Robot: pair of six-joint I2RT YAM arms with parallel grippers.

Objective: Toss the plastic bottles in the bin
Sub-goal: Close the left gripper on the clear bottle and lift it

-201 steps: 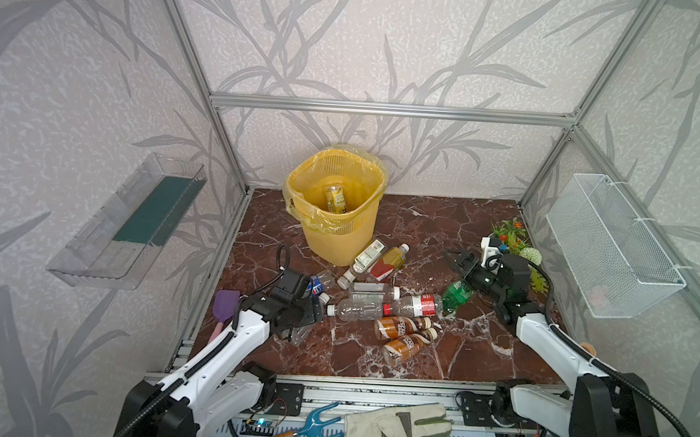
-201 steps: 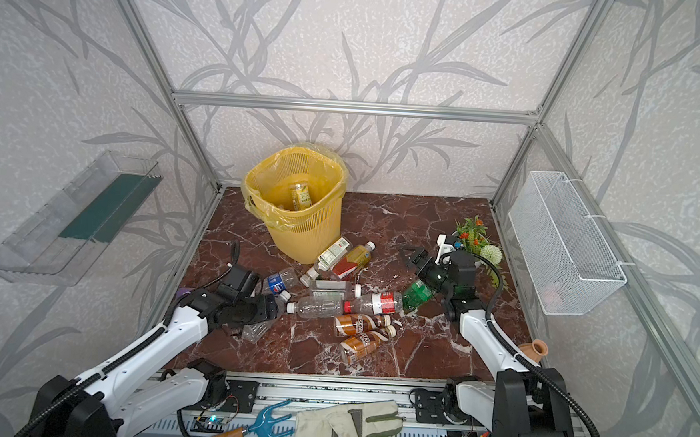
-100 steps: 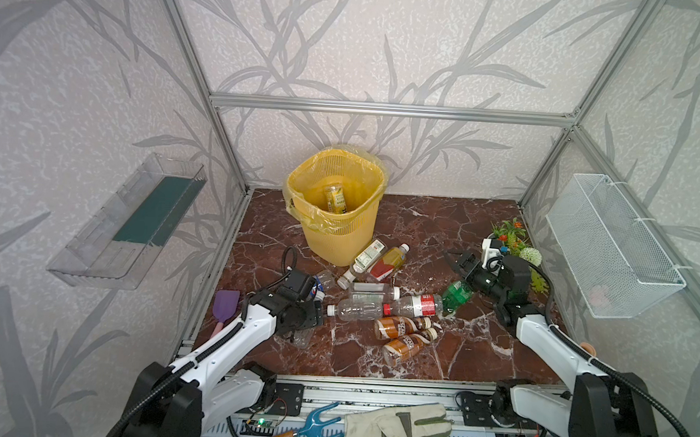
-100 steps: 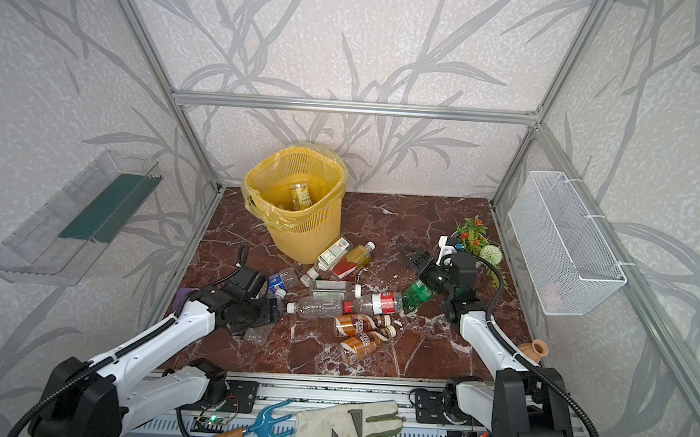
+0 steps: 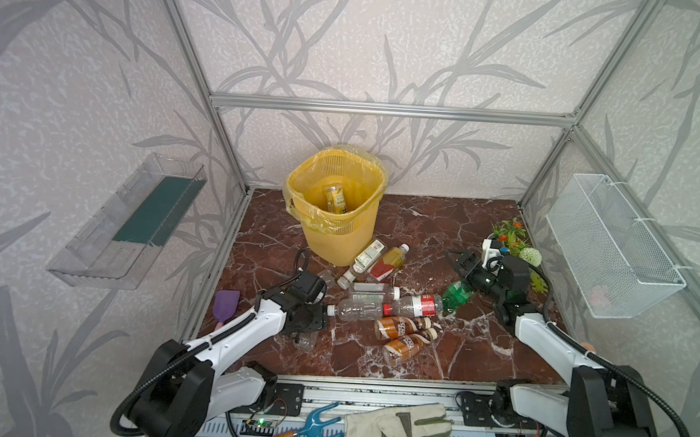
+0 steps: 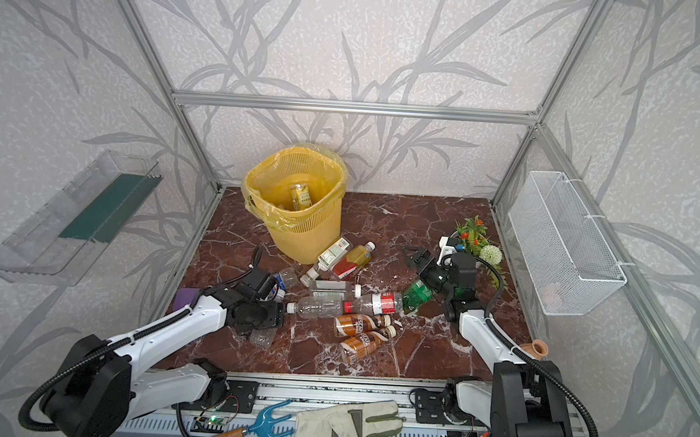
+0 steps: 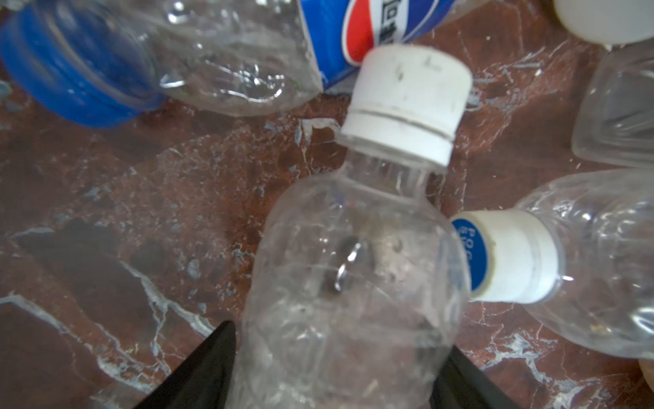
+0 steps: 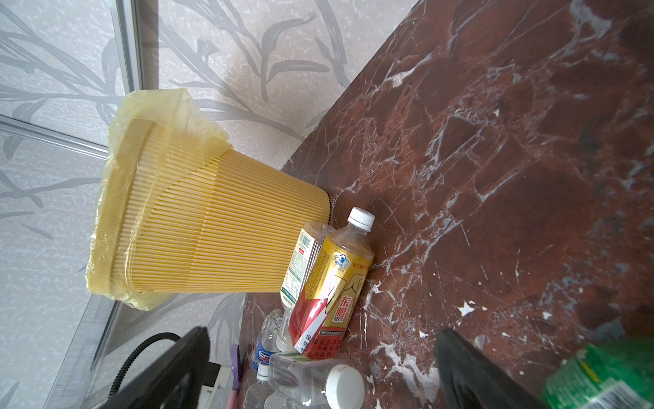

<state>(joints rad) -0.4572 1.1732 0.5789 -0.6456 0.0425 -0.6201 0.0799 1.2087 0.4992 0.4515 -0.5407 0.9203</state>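
Marble floor: left hand (image 7: pixel 332 368) straddles clear bottle (image 7: pixel 354 283) lengthwise, grip unclear; right hand (image 8: pixel 318 368) open

Grey leaf-patterned walls (image 5: pixel 392 43) and a metal frame (image 5: pixel 388 110) are enclosing a red-brown marble surface (image 5: pixel 423 224), daylight brightening it.

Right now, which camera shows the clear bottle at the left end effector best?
The left wrist view: the clear bottle fills the frame between both fingers. In both top views only its base and a bit of its cap show around the arm. The right wrist view misses it.
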